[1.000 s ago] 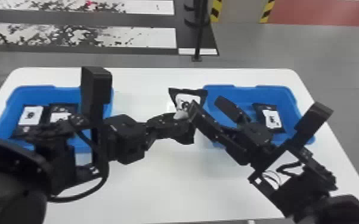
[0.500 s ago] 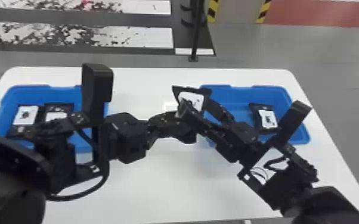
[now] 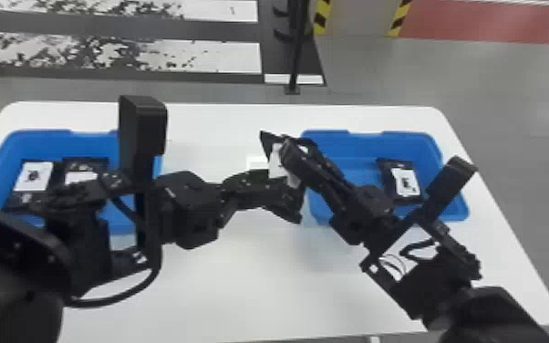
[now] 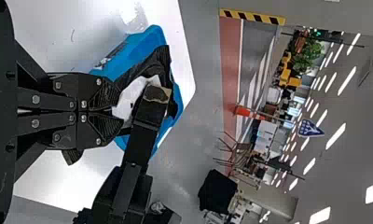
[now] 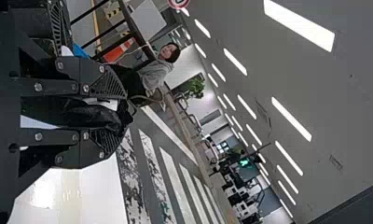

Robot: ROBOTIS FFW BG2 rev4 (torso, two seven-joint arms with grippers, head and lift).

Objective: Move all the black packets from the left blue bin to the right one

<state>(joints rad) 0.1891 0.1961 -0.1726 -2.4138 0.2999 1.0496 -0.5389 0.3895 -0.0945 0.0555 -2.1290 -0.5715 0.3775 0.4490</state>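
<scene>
Two robot arms pass a black packet between two blue bins, mid-handover.

Head view: the held packet (image 3: 278, 160) is at centre frame, over the white table (image 3: 251, 292), pinched by the left gripper (image 3: 266, 184), while the right gripper (image 3: 295, 147) has its fingers around it. At left, the left blue bin (image 3: 59, 142) holds at least two packets (image 3: 34, 177); at right, the right blue bin (image 3: 369, 142) holds one packet (image 3: 405, 184). Left wrist view: fingers closed on the packet, the right arm's finger across its pale label. Right wrist view: fingers parted, packet between them; no firm grip is evident. Next, the right should likely clamp down, then the left let go, so the packet can go into the right bin.
</scene>
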